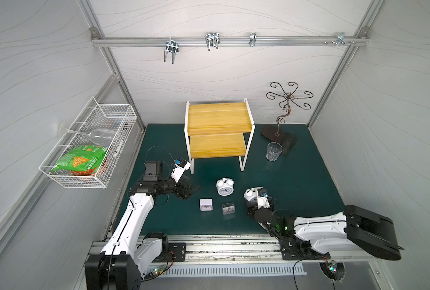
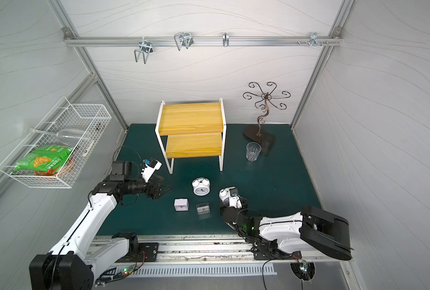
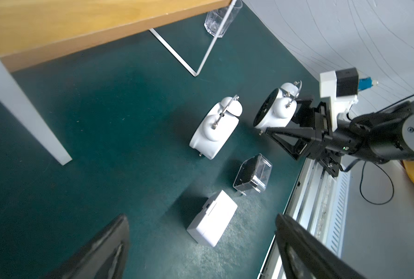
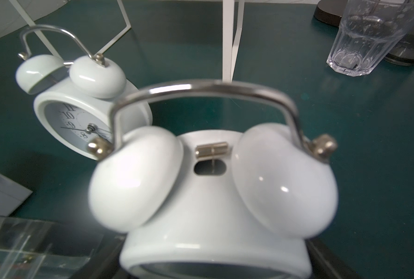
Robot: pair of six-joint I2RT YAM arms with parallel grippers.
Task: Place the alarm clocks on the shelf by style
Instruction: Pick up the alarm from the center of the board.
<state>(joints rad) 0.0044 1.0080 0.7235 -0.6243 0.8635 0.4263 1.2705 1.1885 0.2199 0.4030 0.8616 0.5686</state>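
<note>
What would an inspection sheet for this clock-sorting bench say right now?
Surface: green mat, no spills seen.
Job's things: shelf, both boards bare; round bell clock, white square clock and clear square clock sit on the mat; second bell clock is in the right claw.
Clutter: drinking glass and hook stand beside the shelf; wire basket on the wall with snack bag and wine glass.
Claws: left claw open, holding nothing; right claw closed on the second bell clock.
Cables: thin black loop at the left arm, off the clocks.
Surroundings: grey panels, rail with hooks.
</note>
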